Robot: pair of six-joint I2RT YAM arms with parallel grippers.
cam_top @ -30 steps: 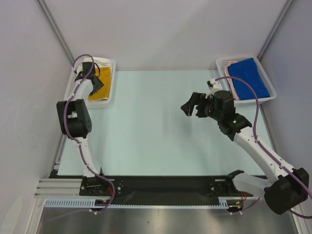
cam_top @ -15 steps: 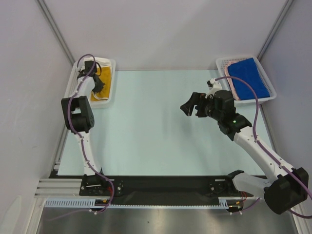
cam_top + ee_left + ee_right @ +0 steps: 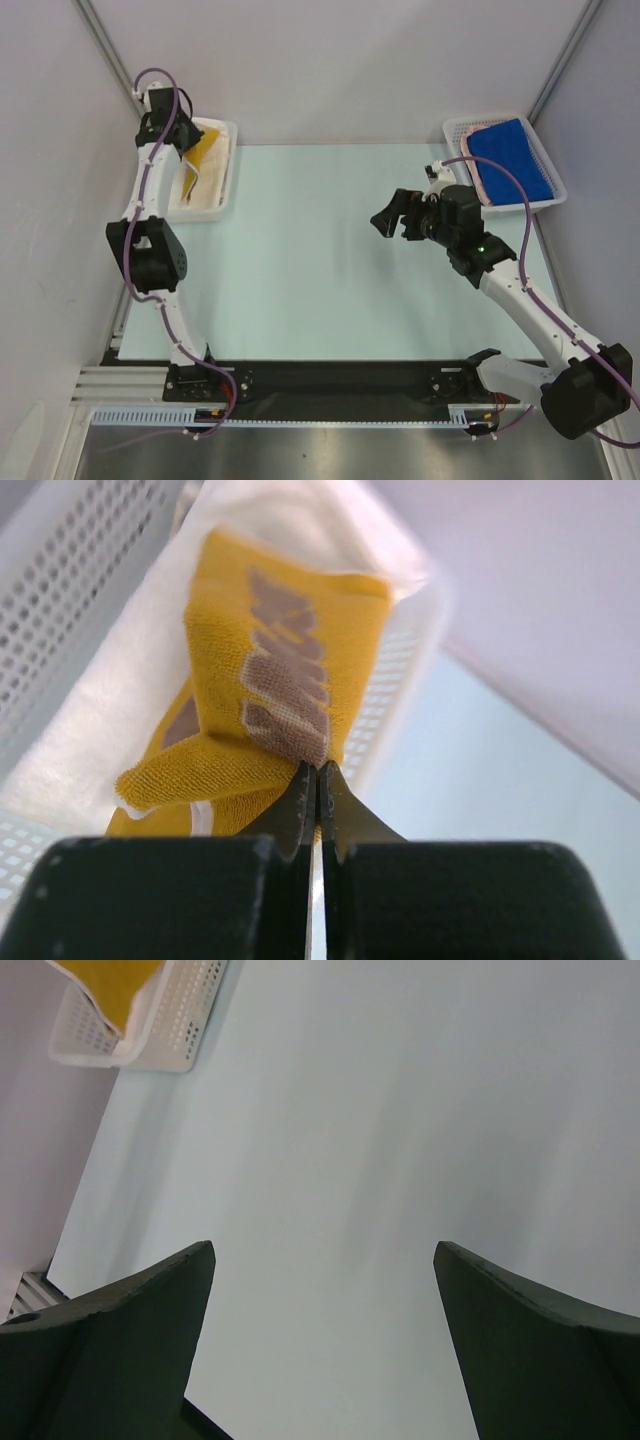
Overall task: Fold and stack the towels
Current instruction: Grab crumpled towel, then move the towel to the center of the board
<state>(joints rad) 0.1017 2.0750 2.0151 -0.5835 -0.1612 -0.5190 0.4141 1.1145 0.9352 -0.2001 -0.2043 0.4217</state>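
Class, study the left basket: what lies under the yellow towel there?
A white towel lies under the yellow towel, inside the mesh basket. The left tool pinches the yellow towel's edge. Anything beneath the white one is covered.

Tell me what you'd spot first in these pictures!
The bright yellow towel, pinched in the left gripper, dangles over the white basket at the far-left corner. A blue towel lies in the far-right basket, and the right gripper hangs open over the table.
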